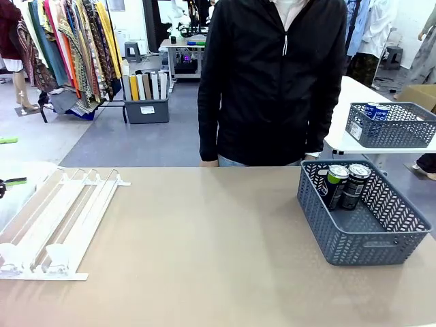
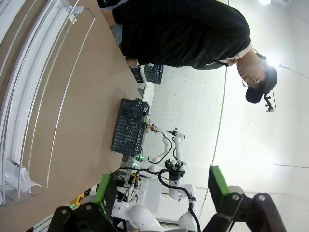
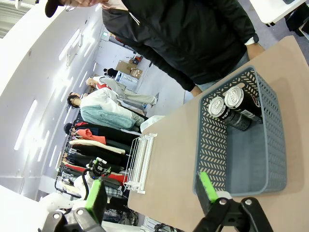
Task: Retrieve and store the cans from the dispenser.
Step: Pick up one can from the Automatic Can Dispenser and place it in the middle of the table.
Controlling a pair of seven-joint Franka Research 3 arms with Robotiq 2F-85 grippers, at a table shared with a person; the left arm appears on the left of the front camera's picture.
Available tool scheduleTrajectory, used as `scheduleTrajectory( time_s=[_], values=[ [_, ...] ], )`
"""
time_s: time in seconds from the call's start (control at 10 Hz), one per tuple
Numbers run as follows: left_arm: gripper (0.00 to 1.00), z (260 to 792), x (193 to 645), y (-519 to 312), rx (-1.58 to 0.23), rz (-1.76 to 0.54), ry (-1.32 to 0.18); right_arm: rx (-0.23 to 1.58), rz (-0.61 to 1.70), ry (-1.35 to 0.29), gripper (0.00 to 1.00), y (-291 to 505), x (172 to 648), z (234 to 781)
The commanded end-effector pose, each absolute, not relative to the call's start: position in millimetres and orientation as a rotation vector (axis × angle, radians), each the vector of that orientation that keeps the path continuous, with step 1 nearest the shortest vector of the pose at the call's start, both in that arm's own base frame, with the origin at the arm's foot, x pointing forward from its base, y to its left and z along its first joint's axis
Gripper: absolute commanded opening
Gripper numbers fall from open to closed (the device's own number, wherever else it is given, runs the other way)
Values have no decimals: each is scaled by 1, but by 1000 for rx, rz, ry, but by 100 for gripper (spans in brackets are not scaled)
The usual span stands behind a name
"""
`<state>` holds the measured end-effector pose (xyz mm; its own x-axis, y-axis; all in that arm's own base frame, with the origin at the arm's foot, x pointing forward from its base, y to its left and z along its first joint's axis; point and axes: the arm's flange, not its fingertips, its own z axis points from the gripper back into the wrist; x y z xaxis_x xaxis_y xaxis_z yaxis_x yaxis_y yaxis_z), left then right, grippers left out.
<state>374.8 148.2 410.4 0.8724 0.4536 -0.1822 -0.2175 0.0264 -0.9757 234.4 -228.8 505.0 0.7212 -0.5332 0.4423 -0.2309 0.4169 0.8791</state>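
Wire dispenser point(image 1: 61, 218); lattice plastic basket point(image 1: 354, 238).

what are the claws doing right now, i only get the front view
observer: the left claw is open, with nothing between its green pads.
operator: and the right one
observer: the right claw is open too, and nothing is in it.
operator: where is the right one aimed
observer: its wrist view looks into the grey basket that holds the two dark cans. One finger crosses in front of the basket's near corner.
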Motion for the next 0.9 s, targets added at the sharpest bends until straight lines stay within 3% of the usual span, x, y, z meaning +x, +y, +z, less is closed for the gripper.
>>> scheduleTrajectory(
  time_s=[0.0,0.8],
  values=[
    [100,414,372,150,-1442,527,-191,1164,-202,-818,100,-229,238,507],
    [100,414,372,150,-1442,527,-191,1164,-202,-818,100,-229,238,507]
  ],
)
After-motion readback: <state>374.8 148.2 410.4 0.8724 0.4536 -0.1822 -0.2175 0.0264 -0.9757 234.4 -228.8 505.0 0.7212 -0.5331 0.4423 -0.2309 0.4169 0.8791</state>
